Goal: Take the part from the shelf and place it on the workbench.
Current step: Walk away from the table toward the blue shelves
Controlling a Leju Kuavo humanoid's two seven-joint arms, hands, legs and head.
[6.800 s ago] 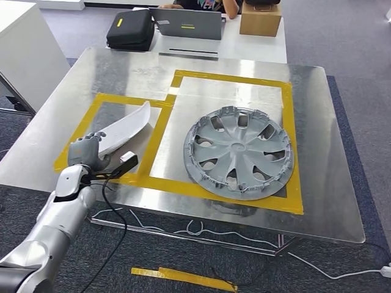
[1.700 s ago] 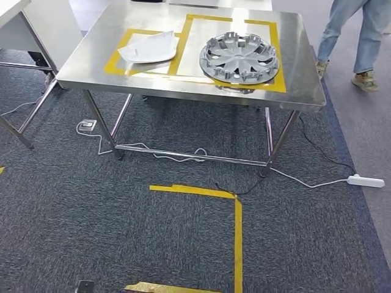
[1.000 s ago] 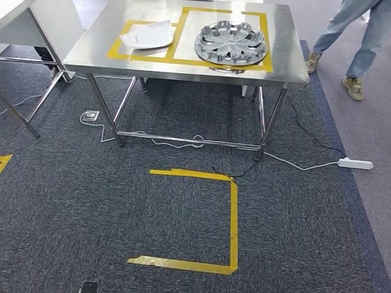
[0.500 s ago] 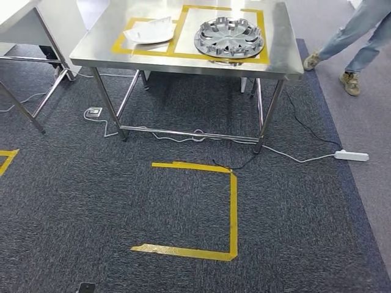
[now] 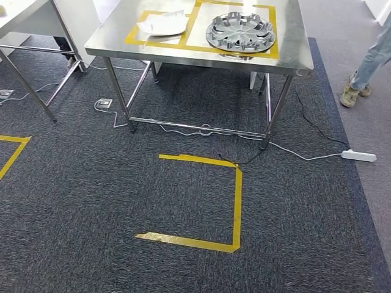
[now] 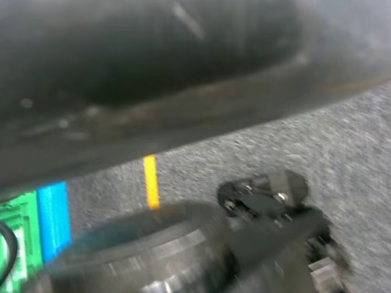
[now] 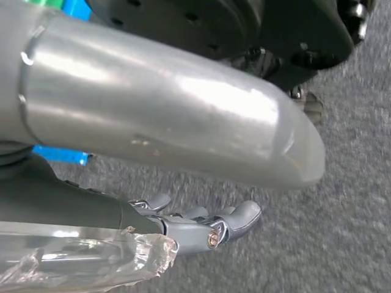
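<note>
Status of task: the white part (image 5: 164, 24) lies flat on the workbench (image 5: 295, 58), inside the smaller of the two yellow-taped fields (image 5: 130, 33) and well toward the bench's left end. Beside it, in the larger taped field, rests a grey wheel cover (image 5: 241, 32); the two do not touch. Neither of my hands is on the part. My right hand (image 7: 203, 229) hangs over the dark carpet (image 5: 92, 201) with its fingers stretched out and nothing between them. My left hand (image 6: 258, 244) appears as a dark, smeared shape in the left wrist view; I cannot tell whether its fingers are apart or curled, nor whether it carries anything. The bench stands well apart from me, beyond a yellow tape outline (image 5: 237, 201) on the floor. Judgement: the placing step appears complete for this part, since it sits squarely within its marked field and free of any grip. The shelf cannot be seen, so I cannot say whether further parts wait there. Hazards to note near the bench: a white power strip (image 5: 358, 156) with its cable trailing across the carpet, and a person's shoe (image 5: 354, 94) at the right edge of the head view.
</note>
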